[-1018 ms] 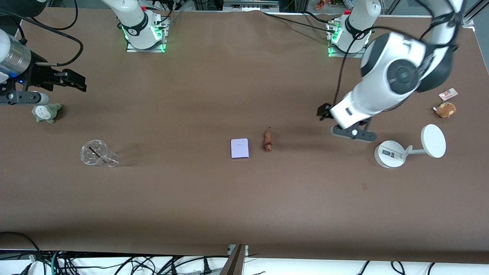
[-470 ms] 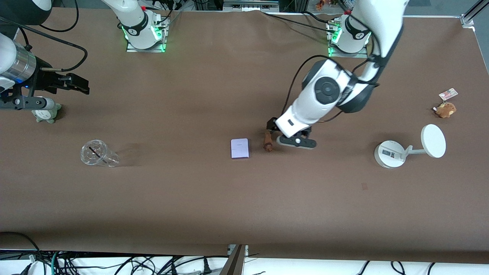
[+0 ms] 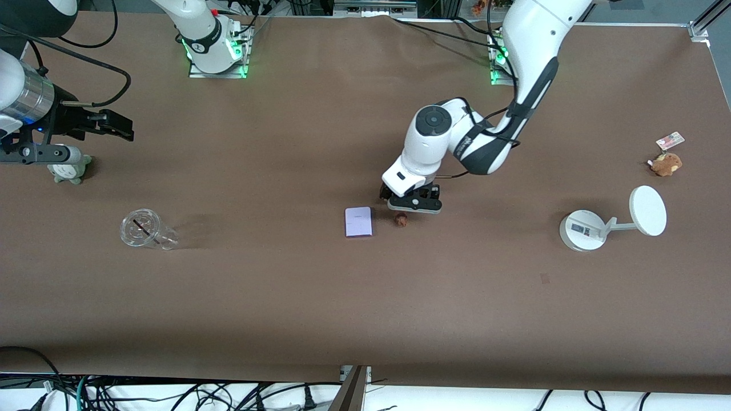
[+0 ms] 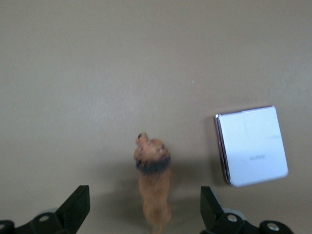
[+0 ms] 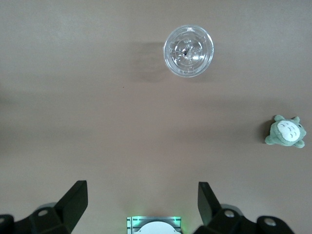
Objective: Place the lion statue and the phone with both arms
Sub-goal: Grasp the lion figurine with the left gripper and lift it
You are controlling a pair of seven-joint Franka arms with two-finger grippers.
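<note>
Hovering over the small orange-brown lion statue (image 4: 154, 187) mid-table, the left gripper (image 3: 412, 204) has its fingers (image 4: 74, 207) spread apart w/ the figurine between them, not yet touching. For a clean grab, I'd drop straight down & close across the narrow body, keeping clear of the flat pale lavender-white phone (image 3: 358, 221) just beside it. Lion's long axis runs from the robots' edge toward the camera edge, dark head nearer the camera edge. Right gripper (image 3: 108, 124), fingers (image 5: 73, 201) apart, waits near the right arm's table end.

left pincer (image 3: 412, 206) swung from near the white stand (image 3: 582, 230) | now over lion statue (image 3: 401, 220), fingers spread
</note>
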